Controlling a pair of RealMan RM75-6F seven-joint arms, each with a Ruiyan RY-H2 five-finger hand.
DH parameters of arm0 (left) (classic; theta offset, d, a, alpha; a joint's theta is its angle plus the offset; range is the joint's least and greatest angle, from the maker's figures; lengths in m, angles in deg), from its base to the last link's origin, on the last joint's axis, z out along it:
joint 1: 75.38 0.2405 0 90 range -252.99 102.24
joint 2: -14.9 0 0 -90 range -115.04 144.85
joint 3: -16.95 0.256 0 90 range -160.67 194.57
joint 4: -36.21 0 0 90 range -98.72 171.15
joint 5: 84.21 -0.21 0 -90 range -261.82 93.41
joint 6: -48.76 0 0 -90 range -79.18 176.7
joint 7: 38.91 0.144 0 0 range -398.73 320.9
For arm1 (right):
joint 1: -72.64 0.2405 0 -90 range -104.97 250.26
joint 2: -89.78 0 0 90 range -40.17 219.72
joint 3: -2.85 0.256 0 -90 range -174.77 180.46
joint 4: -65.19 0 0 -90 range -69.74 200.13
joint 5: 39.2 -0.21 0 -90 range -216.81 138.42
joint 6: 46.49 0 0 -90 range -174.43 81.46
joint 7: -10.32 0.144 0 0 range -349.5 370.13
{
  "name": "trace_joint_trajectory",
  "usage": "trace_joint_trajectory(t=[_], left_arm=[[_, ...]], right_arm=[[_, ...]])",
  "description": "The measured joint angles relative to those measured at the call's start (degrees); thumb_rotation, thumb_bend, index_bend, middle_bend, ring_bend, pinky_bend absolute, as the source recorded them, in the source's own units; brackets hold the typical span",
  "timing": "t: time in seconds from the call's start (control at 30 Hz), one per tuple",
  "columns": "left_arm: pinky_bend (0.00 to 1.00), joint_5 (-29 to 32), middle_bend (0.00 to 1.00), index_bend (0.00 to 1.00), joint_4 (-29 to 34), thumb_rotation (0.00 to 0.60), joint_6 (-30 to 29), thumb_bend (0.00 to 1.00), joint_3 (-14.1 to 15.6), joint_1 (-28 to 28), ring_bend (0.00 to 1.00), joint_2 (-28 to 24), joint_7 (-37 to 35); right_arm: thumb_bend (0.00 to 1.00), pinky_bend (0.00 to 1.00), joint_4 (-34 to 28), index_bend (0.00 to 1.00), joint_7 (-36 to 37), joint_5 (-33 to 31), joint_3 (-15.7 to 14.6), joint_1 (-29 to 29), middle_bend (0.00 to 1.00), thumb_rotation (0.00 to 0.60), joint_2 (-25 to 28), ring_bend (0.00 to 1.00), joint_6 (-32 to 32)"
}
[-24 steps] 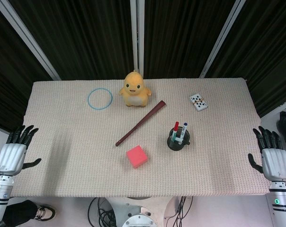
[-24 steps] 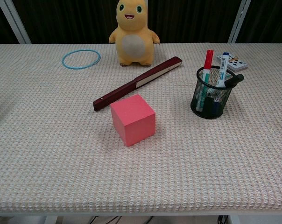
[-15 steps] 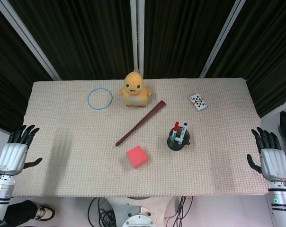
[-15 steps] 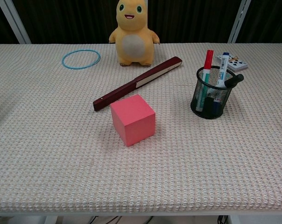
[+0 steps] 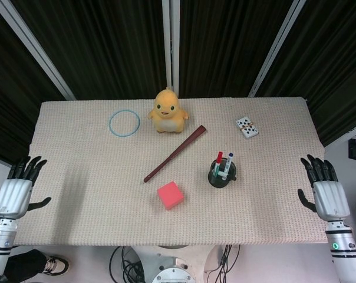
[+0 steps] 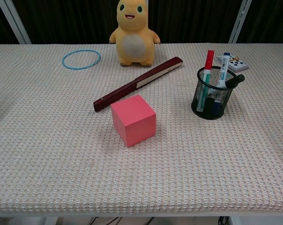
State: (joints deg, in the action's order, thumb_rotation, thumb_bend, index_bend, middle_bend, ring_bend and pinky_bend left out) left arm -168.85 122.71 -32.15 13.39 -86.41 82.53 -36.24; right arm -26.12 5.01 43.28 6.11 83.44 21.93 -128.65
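right hand (image 5: 324,191): fingers spread, holds nothing; has moved in from the right edge since 0.8 s ago, now over the table's (image 5: 78,224) right margin. Nearest thing is the pen holder.
left hand (image 5: 17,191): fingers spread, empty, off the table's left edge, near side; barely shifted since earlier.
pen holder (image 5: 222,175): black mesh cup, upright, right of centre, well apart from the right hand; markers stand in it. Unmoved.
pink cube (image 5: 170,194): near centre, left of the pen holder. Unmoved.
folded fan (image 5: 175,153): dark red, lies diagonally, just beyond the cube. Unmoved.
plush duck (image 5: 167,111): far centre, upright.
blue ring (image 5: 124,122): flat, left of the duck.
card deck (image 5: 247,127): far right.
chest view: neither hand shows.
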Motion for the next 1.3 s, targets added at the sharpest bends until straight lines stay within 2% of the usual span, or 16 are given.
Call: trace_joint_trajectory(t=[0.07,0.17,0.33,0.47,0.67,0.77,1.3], left_arm=[[0.05,0.0,0.05,0.12,-0.2,0.600,0.1,0.06,0.0,0.0,0.00,0.1,-0.1],[0.05,-0.2,0.05,0.12,-0.3,0.600,0.2,0.06,0.1,-0.1,0.00,0.1,-0.2],[0.05,-0.3,0.05,0.12,0.0,0.600,0.0,0.06,0.3,0.0,0.00,0.0,0.1],[0.05,0.1,0.05,0.12,0.6,0.600,0.1,0.06,0.4,0.3,0.00,-0.4,0.5],[0.04,0.7,0.05,0.12,1.3,0.600,0.2,0.06,0.4,0.5,0.00,-0.9,1.0],[0.05,0.9,0.05,0.12,1.2,0.600,0.4,0.06,0.4,0.5,0.00,-0.9,0.9],[0.04,0.7,0.05,0.12,0.6,0.600,-0.2,0.06,0.4,1.0,0.00,-0.8,0.2]], right_arm=[[0.32,0.00,-1.1,0.01,-1.5,1.1,0.1,1.0,0.00,0.600,-0.3,0.00,0.9],[0.32,0.00,-2.3,0.09,-4.5,2.0,0.4,2.7,0.00,0.600,-0.8,0.00,2.6],[0.32,0.00,-4.0,0.12,-11.6,2.5,1.7,6.6,0.00,0.600,-2.6,0.00,6.8],[0.32,0.00,-4.4,0.19,-17.1,1.4,3.3,10.7,0.00,0.600,-6.5,0.00,10.9],[0.32,0.00,-4.3,0.27,-20.9,-0.6,4.2,13.5,0.00,0.600,-11.4,0.00,13.9],[0.32,0.00,-4.0,0.32,-21.6,-1.1,4.2,13.8,0.00,0.600,-12.6,0.00,13.8],[0.33,0.00,-1.5,0.43,-19.4,0.2,3.4,13.9,0.02,0.600,-15.5,0.00,11.3]])
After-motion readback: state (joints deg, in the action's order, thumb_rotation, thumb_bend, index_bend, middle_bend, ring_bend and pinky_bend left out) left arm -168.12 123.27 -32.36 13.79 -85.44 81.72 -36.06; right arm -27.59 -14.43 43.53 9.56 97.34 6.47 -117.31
